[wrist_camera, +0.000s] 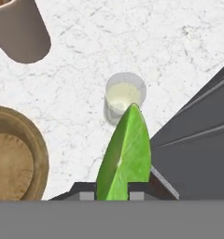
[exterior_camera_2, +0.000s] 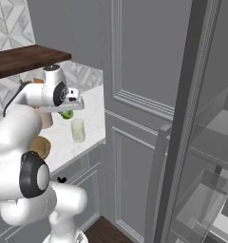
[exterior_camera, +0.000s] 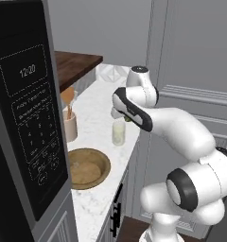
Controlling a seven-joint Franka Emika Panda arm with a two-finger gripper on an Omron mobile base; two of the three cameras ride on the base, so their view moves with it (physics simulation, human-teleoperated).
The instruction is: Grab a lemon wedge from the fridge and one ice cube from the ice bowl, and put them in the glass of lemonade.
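Gripper [wrist_camera: 111, 196]: closed on the wedge; in the hand view the two dark fingertips stand at either side of the wedge's base, touching it. In the base views the hand hangs over the glass, pointing down.
Wedge [wrist_camera: 124, 156]: yellow-green, pointed tip away from the fingers; in the hand view the tip overlaps the near rim of the glass. In the right base view it shows as a small green spot [exterior_camera_2: 67, 114] under the hand, just above the glass and apart from it.
Glass [wrist_camera: 125, 96]: clear cylinder of pale yellowish liquid, upright on the counter near its front edge, directly below the hand [exterior_camera: 118, 133] [exterior_camera_2: 78, 130].
Bowl [exterior_camera: 88, 168]: wide, shallow, golden-brown wood with a thick rim; on the counter beside the glass, apart from it, nearer the base. In the hand view part of its rim [wrist_camera: 35, 154] shows at lower left. Whether ice lies inside cannot be told.
Cup [exterior_camera: 70, 125]: beige, holding wooden utensils; behind the bowl, near the wall, apart from the glass.
Counter [exterior_camera: 99, 104]: white marble with grey veins, bearing the glass, bowl and cup.
Shelf [exterior_camera: 75, 66]: dark wood, above the counter's far end.
Microwave [exterior_camera: 25, 118]: dark front with a keypad and clock, at the left of the left base view.
Fridge [exterior_camera_2: 215, 142]: door [exterior_camera_2: 182, 118] swung open, edge toward the camera; clear bins visible inside at the right of the right base view.
Cabinet [exterior_camera_2: 135, 71]: tall grey panelled front between the counter and the fridge.
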